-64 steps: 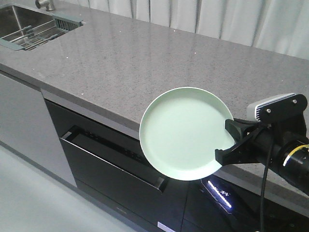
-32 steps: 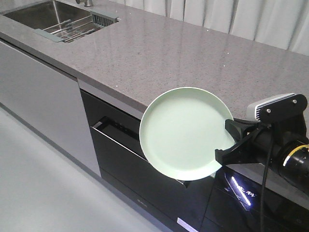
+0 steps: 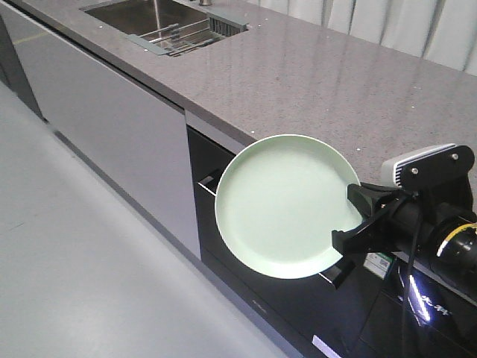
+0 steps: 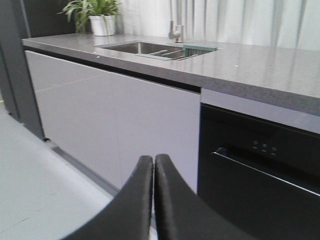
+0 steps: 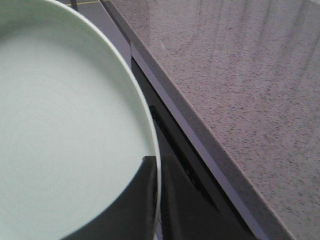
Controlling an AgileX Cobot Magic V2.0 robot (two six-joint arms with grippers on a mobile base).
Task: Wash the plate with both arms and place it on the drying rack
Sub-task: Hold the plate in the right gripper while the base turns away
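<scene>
Right gripper (image 3: 347,215) is clamped on the rim of the plate (image 3: 283,205). The plate is tilted, held in air just off the countertop (image 3: 313,82) front edge. Left gripper (image 4: 154,160): jaws pressed together, nothing between them. Drying rack (image 3: 175,37) is at the countertop's far end, well apart from the plate.

You see the right gripper (image 3: 345,215) clamped on the right edge of the plate (image 3: 279,205) at centre frame. The plate's pale green face is turned toward the camera, out past the front edge of the grey countertop (image 3: 335,89). In the upper left, the drying rack (image 3: 177,37) lies across the sink (image 3: 134,15).
</scene>
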